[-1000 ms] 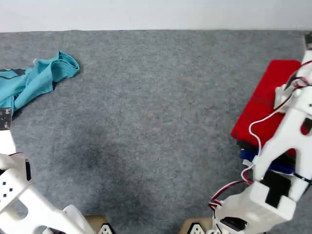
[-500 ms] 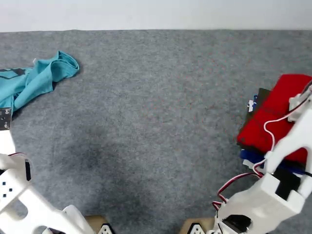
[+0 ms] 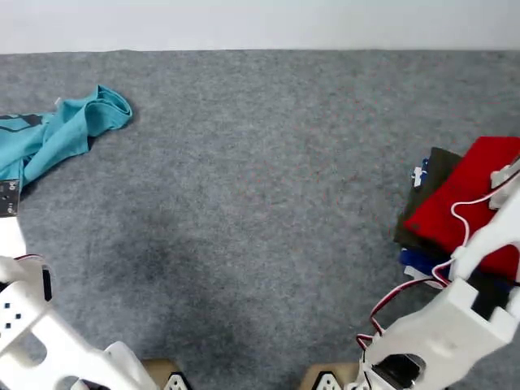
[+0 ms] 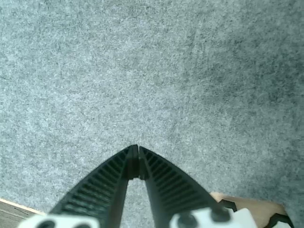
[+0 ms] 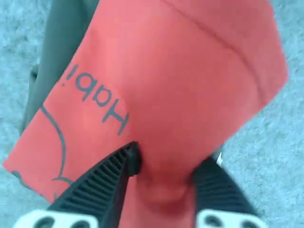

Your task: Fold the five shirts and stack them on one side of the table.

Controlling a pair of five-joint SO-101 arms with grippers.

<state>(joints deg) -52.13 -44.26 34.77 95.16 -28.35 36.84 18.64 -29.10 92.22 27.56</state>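
"Grey carpet covers the table, I'm told. What lies on it, nearest the robot first?"

"Nearest is the right arm, leaning over a stack of folded shirts. The right gripper has its jaws partly open around a raised fold of the red shirt, which is the stack's top layer."

"What is under the red one?"

"A dark shirt pokes out on the stack's inward side, toward the middle of the table. A blue shirt shows at the stack's near edge. I cannot tell whether anything lies deeper."

"And the other arm?"

"The left arm stands well apart from the stack, across the table at the near edge. The left gripper has its jaws pressed fully together and holds nothing, above bare carpet."

"Is anything unfolded?"

"One teal shirt, crumpled. It is well apart from the stack on the opposite side, and farther from the robot than the stack is. It lies slantwise. Its bunched end points toward the stack and the far edge, and the rest trails away from the stack, past the edge of the high view."

"Which arm should fetch it?"

"I'd say the left, which is much nearer. The shirt lies farther out than that arm, and the right arm is occupied at the stack."
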